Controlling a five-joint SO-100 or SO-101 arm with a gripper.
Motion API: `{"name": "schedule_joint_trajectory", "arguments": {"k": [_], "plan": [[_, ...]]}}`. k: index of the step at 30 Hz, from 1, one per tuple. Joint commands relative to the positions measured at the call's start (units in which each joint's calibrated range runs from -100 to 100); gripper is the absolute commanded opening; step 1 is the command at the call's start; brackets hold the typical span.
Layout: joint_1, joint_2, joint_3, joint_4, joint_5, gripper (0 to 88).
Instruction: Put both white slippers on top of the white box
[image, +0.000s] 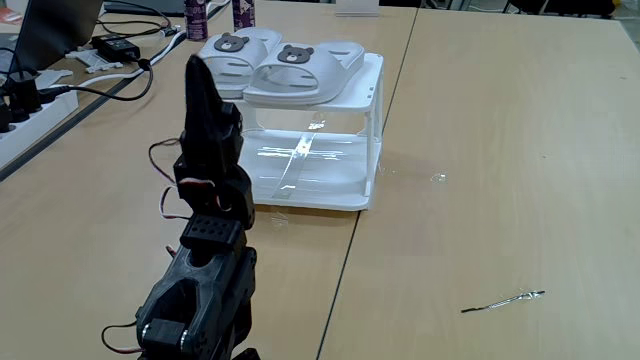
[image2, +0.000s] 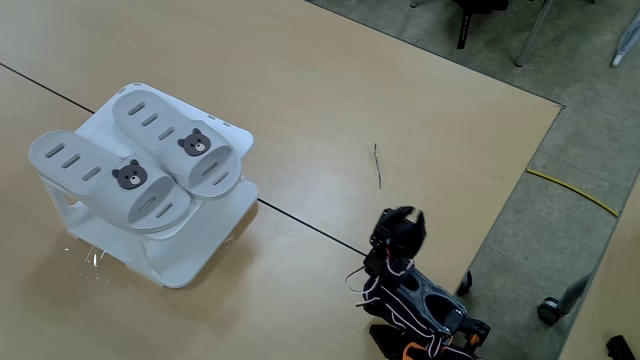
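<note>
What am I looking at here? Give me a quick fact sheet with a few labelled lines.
slippers: two white slippers with bear badges, side by side on top of the box
box: white two-tier rack, lower shelf bare
arm: black robot arm, folded back, apart from the box
gripper: holds nothing; open or shut unclear
table: light wood, a thin stick lying on it
</note>
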Motion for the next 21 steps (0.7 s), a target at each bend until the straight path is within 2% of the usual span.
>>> {"name": "schedule_joint_trajectory", "arguments": {"k": [1, 6, 21], "plan": [[-0.1, -0.1, 0.5, -10.0, 0.4, 0.8], [-2.3, -0.1, 0.5, -17.3, 0.4, 0.8], [-3.3, 0.0, 0.5, -17.3, 0.4, 0.8]]}}
